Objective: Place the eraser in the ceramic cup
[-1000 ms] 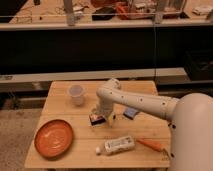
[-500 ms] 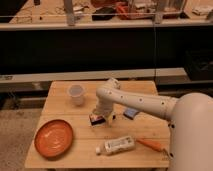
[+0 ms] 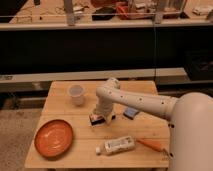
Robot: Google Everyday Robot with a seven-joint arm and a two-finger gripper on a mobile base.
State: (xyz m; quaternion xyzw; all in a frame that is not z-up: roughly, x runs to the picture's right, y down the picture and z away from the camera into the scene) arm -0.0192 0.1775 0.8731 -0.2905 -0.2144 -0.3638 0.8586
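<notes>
1 small block is what you want: the eraser [image 3: 96,119], a short rectangular piece with a pale top, dark sides and a red patch, lying flat near the middle of the worktop [image 3: 60,102]. your end effector [image 3: 101,118] has its tip right down on the eraser, the white arm reaching in from the right; you cannot tell whether it is clenched on the block or released. the ceramic cup [image 3: 76,94] stands upright behind and to the left of the eraser, well apart from it, plain white and slightly tapered. on the pale wooden worktop you also have an orange plate [image 3: 53,138] at front left, a white tube [image 3: 116,145] lying at the front, a carrot [image 3: 151,145] just right of the tube, and a blue pad [image 3: 131,112] beside the arm. behind the worktop runs a dark shelf unit with cluttered items on top.
</notes>
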